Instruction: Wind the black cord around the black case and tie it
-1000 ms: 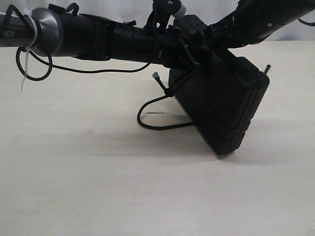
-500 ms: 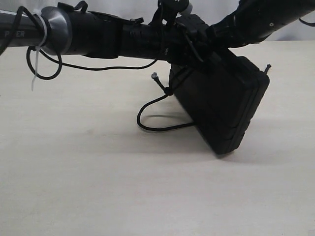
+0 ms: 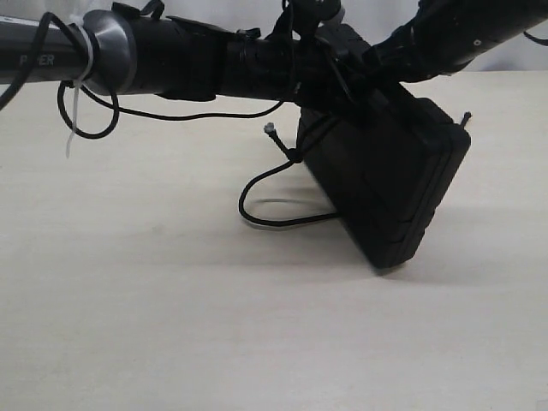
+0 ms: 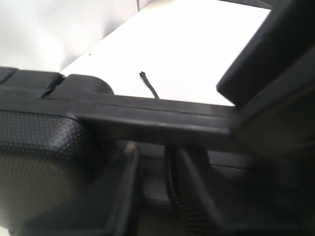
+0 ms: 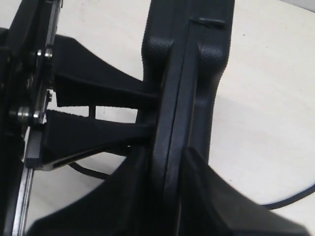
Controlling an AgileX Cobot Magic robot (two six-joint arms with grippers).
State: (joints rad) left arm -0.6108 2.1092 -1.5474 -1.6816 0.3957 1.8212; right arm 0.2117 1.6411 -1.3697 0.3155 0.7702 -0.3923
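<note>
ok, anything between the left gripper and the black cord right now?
Nothing visible. The black cord runs straight between the left gripper's open fingers, against the black case. The right gripper clamps that case's edge and holds it tilted on the table.

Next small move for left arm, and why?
Probably back the left tool off the top edge of the case: its jaws stand apart around a cord strand, not pinching it. The right tool clamps the tilted case, and a cord loop lies slack on the table.
</note>
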